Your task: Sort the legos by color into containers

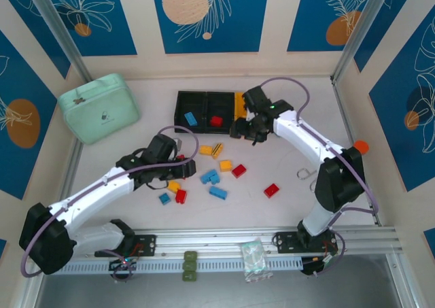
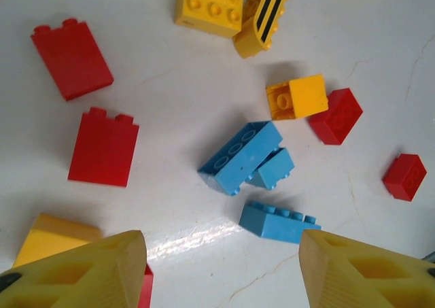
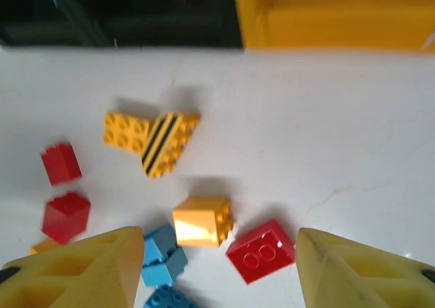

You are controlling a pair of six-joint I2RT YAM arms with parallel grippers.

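Now, left claw: jaws parted, nothing between its yellow fingers; it hovers low over the loose bricks.
Under left claw: three blue bricks close together, two of them touching; beyond them a yellow brick touches a red brick.
Right claw: jaws also parted and empty, above the tabletop just in front of the containers.
Legos: most lie scattered on the tabletop between the two arms; the striped brick lies against a yellow one, near the containers.
Containers: a row at the far side; one blue piece in the left black bin, one red piece in the middle black bin; the yellow bin is partly hidden by the right arm.
Mint case: far left, well apart.
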